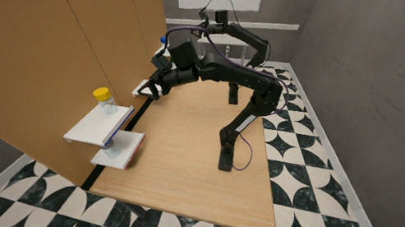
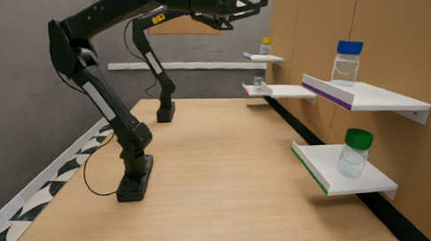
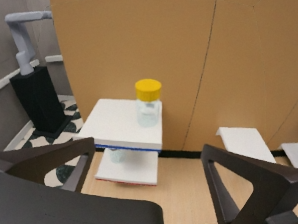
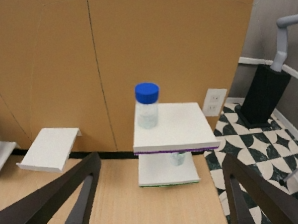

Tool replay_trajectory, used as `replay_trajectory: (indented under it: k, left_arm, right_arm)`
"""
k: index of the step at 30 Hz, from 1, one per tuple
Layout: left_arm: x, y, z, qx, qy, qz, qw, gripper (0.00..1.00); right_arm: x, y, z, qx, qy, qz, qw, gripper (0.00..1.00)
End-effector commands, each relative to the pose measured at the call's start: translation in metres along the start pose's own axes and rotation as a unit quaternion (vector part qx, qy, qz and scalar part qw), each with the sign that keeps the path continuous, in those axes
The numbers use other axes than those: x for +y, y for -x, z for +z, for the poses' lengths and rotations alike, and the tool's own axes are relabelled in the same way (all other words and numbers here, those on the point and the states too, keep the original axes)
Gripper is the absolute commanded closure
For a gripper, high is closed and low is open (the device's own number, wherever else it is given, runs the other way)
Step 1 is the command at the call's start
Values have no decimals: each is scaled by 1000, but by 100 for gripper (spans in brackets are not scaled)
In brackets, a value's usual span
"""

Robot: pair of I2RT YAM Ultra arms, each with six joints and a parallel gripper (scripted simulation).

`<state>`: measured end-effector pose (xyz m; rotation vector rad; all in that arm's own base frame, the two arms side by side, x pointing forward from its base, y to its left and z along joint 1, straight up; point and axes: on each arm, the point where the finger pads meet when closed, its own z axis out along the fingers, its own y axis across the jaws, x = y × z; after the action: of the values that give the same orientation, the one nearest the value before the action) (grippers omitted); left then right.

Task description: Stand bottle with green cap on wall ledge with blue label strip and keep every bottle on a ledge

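Note:
The bottle with the green cap (image 2: 353, 158) stands on the lower ledge with the green strip (image 2: 323, 164) (image 4: 150, 172). In the right wrist view that bottle (image 4: 177, 159) shows only partly, its cap hidden under the purple-strip ledge. The blue-strip ledge (image 1: 91, 125) (image 3: 115, 125) holds a yellow-capped bottle (image 1: 105, 100) (image 3: 148, 105) near its inner corner. My left gripper (image 1: 148, 94) (image 3: 149, 148) is open and empty, out in front of the blue-strip ledge. My right gripper (image 2: 264, 5) (image 4: 160, 159) is open and empty, out in front of the purple-strip ledge.
A blue-capped bottle (image 2: 345, 65) (image 4: 147, 107) stands on the upper purple-strip ledge (image 2: 380, 97) (image 4: 182, 125). A bottle (image 1: 111, 151) stands on the red-strip ledge (image 1: 125, 152) (image 3: 137, 167) below the blue-strip one. A middle ledge (image 2: 289, 91) (image 3: 245, 141) (image 4: 52, 147) is empty.

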<state>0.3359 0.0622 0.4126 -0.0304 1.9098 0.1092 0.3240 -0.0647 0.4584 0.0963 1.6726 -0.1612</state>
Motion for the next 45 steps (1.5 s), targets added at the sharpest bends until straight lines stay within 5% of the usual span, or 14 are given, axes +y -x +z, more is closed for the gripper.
replay_trajectory:
  k: [1,21,30,41,45]
  left_arm:
    - [4,5,-8,23,-7,11,1000,0]
    - [8,12,-11,12,2,9,1000,0]
    - [9,18,-10,-18,-3,21,1000,0]
    - [46,-65,25,-34,19,27,999,0]
    - [53,-82,31,-31,24,25,999,0]
  right_arm:
    - [-2,4,0,10,3,-6,1000,0]
    - [-1,2,-1,10,2,-3,1000,0]
    - [-3,3,0,-34,15,-15,999,0]
    - [-45,-101,16,-33,-15,-20,999,0]
    - [-51,-118,18,-29,-20,-17,999,0]
